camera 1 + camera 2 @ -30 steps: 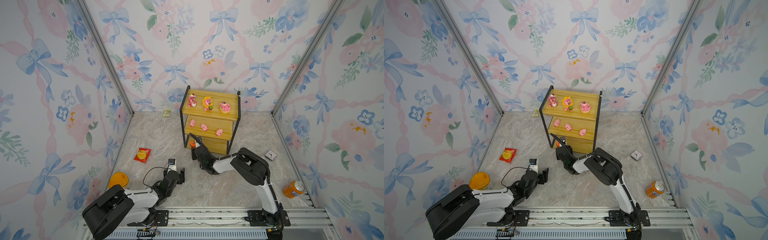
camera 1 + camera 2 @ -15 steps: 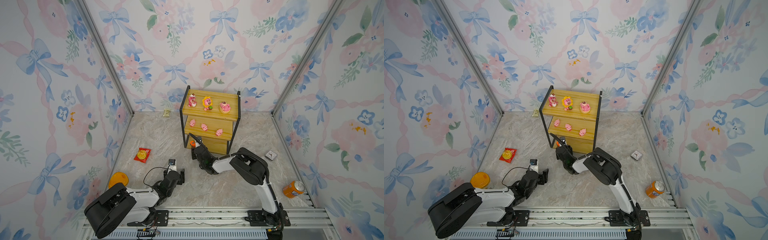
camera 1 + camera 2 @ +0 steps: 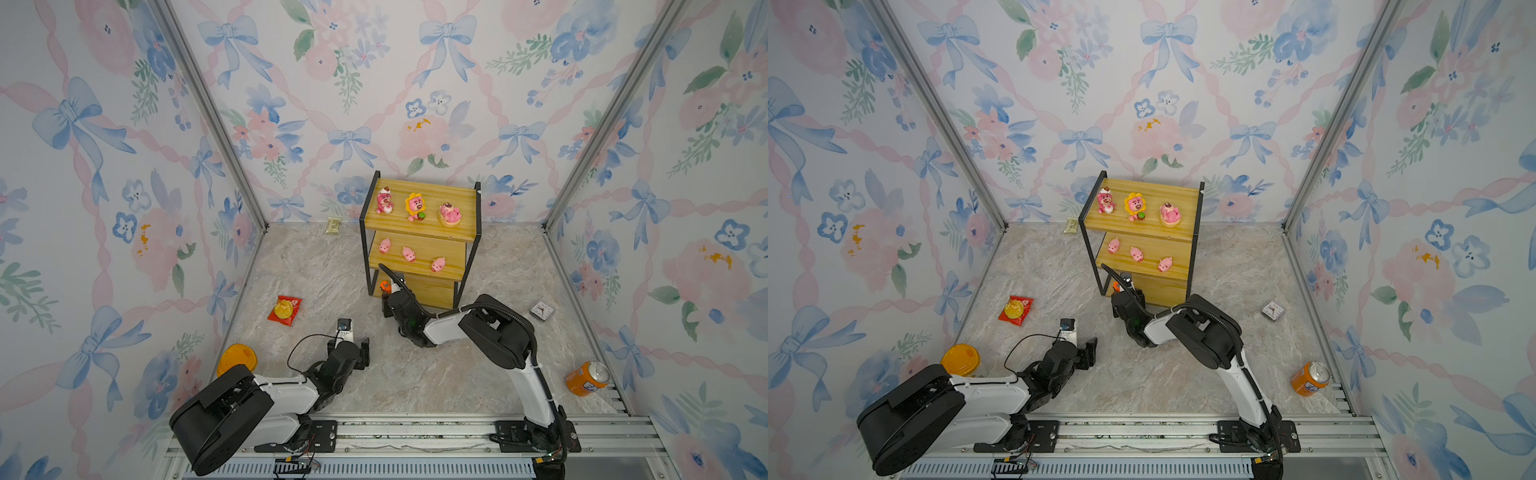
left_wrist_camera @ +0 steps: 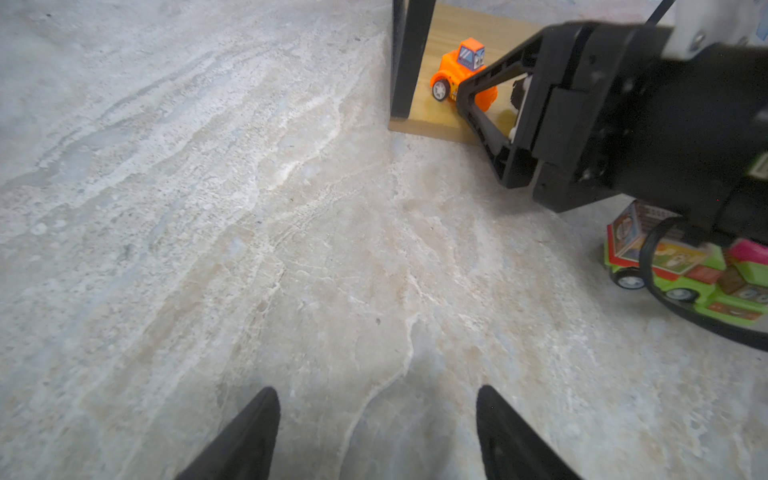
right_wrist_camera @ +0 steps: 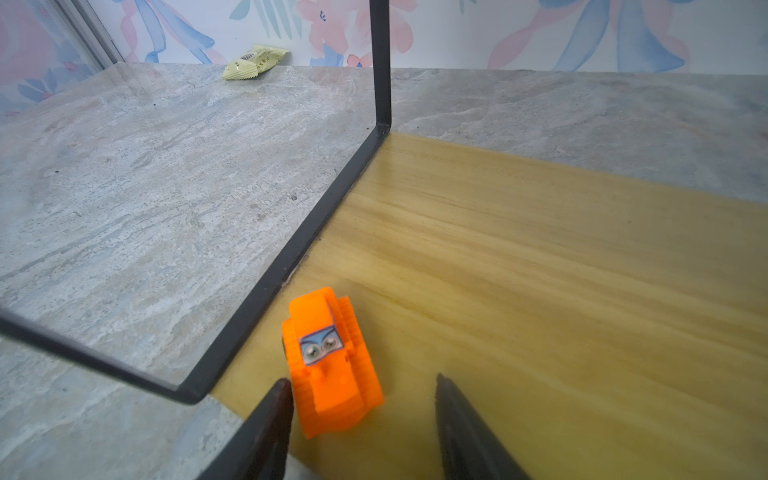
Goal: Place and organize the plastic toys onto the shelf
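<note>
The shelf (image 3: 424,195) (image 3: 1150,193) stands at the back. Three pink bears (image 3: 415,206) are on its top board and three pink pigs (image 3: 409,253) on the middle one. The orange car (image 5: 328,361) (image 4: 459,68) (image 3: 385,285) stands on the bottom board by the front left post. My right gripper (image 5: 362,379) (image 3: 390,293) is open around the car's front, with one finger close beside it and the other well apart. A pink-green car (image 4: 681,270) lies on the floor under the right arm. My left gripper (image 4: 376,390) (image 3: 361,349) is open and empty over bare floor.
A red snack packet (image 3: 284,309) and an orange-lidded jar (image 3: 237,359) are on the left. An orange can (image 3: 588,378) and a small clock (image 3: 542,309) are on the right. A pale wrapper (image 3: 333,225) lies by the back wall.
The right gripper's jaws have widened off the orange car, which now stands free on the bottom board. Neither arm has shifted noticeably.
</note>
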`<state>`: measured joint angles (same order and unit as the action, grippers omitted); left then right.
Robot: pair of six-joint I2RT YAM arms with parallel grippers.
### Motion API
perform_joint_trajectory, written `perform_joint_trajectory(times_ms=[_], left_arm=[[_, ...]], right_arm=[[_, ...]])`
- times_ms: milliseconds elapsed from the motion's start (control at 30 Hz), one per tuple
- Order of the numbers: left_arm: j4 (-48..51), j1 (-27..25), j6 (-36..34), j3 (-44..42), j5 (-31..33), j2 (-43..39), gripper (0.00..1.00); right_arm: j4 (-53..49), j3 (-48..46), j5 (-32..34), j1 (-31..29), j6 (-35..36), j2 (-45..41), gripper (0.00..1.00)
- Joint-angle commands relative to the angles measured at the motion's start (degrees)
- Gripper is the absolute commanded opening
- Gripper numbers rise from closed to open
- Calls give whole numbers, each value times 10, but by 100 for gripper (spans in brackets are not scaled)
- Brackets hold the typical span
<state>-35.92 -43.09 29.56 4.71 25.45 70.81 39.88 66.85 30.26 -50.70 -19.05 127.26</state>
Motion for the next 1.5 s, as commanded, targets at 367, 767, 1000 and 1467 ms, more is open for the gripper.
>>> perform_joint_trajectory(times_ms=[367, 767, 1000, 1467], left_arm=[[-2, 3, -8, 5, -9, -1, 76], [-1, -8, -10, 10, -12, -3, 76], [-2, -35, -15, 26, -4, 7, 77], [-2, -65, -14, 122, -29, 92, 77]], right_arm=[[59, -54, -6, -6, 26, -41, 63], [49, -104, -15, -24, 61, -107, 65], [-13, -176, -22, -43, 65, -224, 65], [-291, -299, -17, -26, 47, -548, 64]])
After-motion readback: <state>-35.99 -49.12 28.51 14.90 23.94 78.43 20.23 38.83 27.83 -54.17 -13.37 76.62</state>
